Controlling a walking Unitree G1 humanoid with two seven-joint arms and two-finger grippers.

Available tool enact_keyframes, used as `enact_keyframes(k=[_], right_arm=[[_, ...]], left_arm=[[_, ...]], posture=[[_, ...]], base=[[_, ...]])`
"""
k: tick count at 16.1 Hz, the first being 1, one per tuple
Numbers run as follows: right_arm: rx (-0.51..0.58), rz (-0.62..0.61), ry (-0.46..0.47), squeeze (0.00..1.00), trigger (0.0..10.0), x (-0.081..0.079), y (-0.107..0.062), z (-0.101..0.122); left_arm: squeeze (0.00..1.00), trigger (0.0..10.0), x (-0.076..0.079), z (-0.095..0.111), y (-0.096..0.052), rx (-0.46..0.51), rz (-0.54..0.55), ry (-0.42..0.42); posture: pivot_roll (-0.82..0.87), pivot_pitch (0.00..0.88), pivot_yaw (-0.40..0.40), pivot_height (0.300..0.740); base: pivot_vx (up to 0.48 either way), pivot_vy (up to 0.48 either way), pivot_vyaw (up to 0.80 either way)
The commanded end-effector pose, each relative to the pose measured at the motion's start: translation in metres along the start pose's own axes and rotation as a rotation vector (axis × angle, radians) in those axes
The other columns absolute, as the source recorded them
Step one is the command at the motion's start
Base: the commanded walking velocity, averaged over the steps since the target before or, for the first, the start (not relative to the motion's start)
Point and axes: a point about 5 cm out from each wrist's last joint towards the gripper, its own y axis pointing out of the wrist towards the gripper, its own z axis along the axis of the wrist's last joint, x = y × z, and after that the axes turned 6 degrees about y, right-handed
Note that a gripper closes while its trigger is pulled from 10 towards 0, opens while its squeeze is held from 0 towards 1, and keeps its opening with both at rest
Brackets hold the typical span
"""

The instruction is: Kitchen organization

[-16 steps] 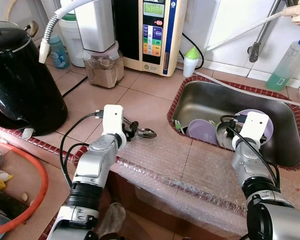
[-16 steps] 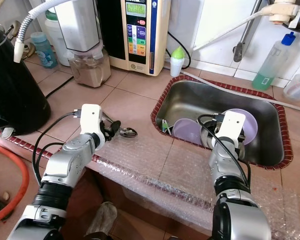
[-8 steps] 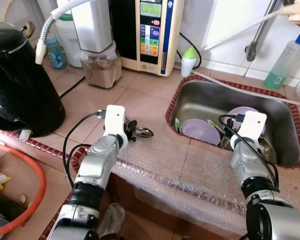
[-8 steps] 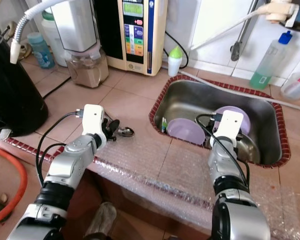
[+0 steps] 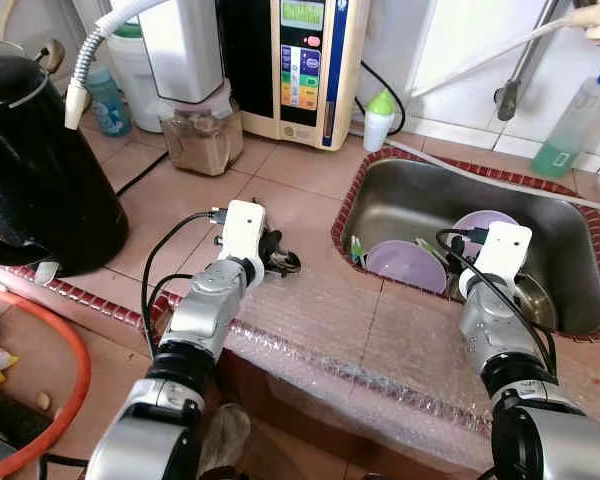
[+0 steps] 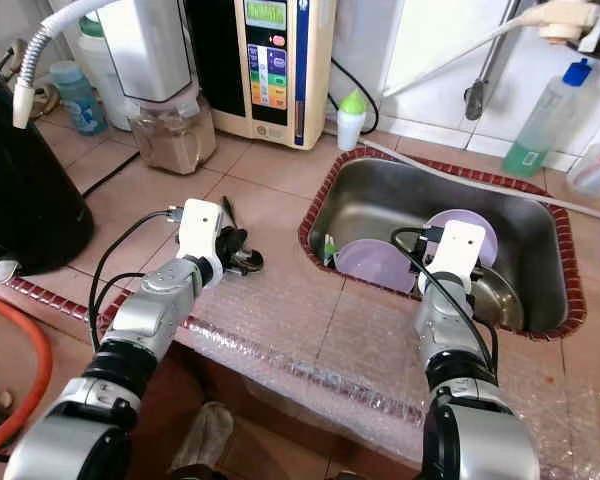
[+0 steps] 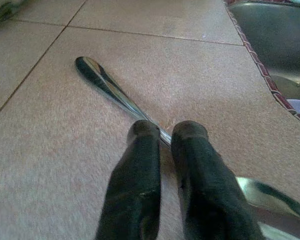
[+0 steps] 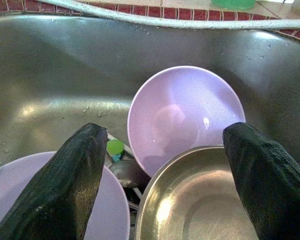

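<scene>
On the tiled bench, spoon newly pinched; right tool waiting over the sink.

Left of the sink (image 5: 375,205), the left tool (image 7: 162,137) has moved in since a second ago, when it sat short of the spoon (image 7: 107,85); its fingers are now pressed onto the handle, the spoon lying flat on the bench (image 5: 170,205). A lift probably comes next. Further right, the right tool (image 8: 165,175) hangs spread wide above a purple bowl (image 8: 185,112) and a steel bowl (image 8: 200,205), barely shifted, holding nothing.
</scene>
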Motion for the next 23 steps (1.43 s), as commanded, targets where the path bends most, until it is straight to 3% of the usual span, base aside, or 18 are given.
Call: enact_keyframes(k=[1,4,9,10,11,12,13,15,17,19,23], right_arm=[[0.044,0.012,0.024,0.00,10.0,-0.003,0.002,0.011],[0.116,0.079,0.084,0.00,10.0,-0.010,0.002,0.024],[0.187,0.130,0.056,0.00,10.0,-0.019,0.003,0.041],[0.186,0.133,0.059,0.00,10.0,-0.018,0.003,0.040],[0.184,0.135,0.057,0.00,10.0,-0.019,0.002,0.038],[0.179,0.135,0.055,0.00,10.0,-0.019,0.001,0.036],[0.178,0.135,0.054,0.00,10.0,-0.019,0.001,0.035],[0.171,0.136,0.050,0.00,10.0,-0.019,0.000,0.031],[0.168,0.141,0.044,0.00,10.0,-0.021,-0.001,0.030],[0.162,0.146,0.038,0.00,10.0,-0.022,-0.001,0.029],[0.154,0.157,0.024,0.00,10.0,-0.024,-0.003,0.024]], left_arm=[[0.00,0.0,-0.003,0.005,0.001,0.034,-0.007,0.039],[0.00,0.0,-0.004,0.025,0.001,0.165,-0.094,0.063],[0.00,0.0,-0.007,0.040,0.001,0.221,-0.133,0.157],[0.00,1.2,-0.010,0.044,0.001,0.208,-0.119,0.185],[0.00,10.0,-0.016,0.044,0.001,0.162,-0.070,0.198],[1.00,10.0,-0.019,0.044,0.000,0.146,-0.002,0.190],[1.00,10.0,-0.019,0.044,-0.001,0.142,0.023,0.195],[1.00,10.0,-0.013,0.039,-0.005,0.119,0.068,0.097],[1.00,10.0,0.004,0.035,-0.009,0.089,-0.011,0.024],[1.00,10.0,0.014,0.032,-0.015,0.050,-0.063,0.007],[1.00,10.0,0.009,0.004,-0.032,-0.042,-0.034,-0.008]], posture=[[-0.01,0.002,0.026,0.740],[-0.01,0.002,0.026,0.740],[-0.01,0.001,0.026,0.740],[-0.01,0.001,0.026,0.740],[-0.01,0.000,0.027,0.740],[-0.01,0.000,0.029,0.740],[-0.01,0.000,0.029,0.740],[0.00,0.002,0.030,0.740],[0.00,0.001,0.029,0.740],[0.00,0.001,0.029,0.740],[0.01,0.000,0.035,0.740]], base=[[0.000,0.000,0.00],[0.000,0.000,0.00],[0.000,0.000,0.00],[0.000,0.000,0.00],[0.000,0.000,0.00],[0.000,0.000,0.00],[0.000,0.000,0.00],[0.000,0.000,0.00],[0.000,0.000,0.00],[0.000,0.000,0.00],[0.000,0.000,0.00]])
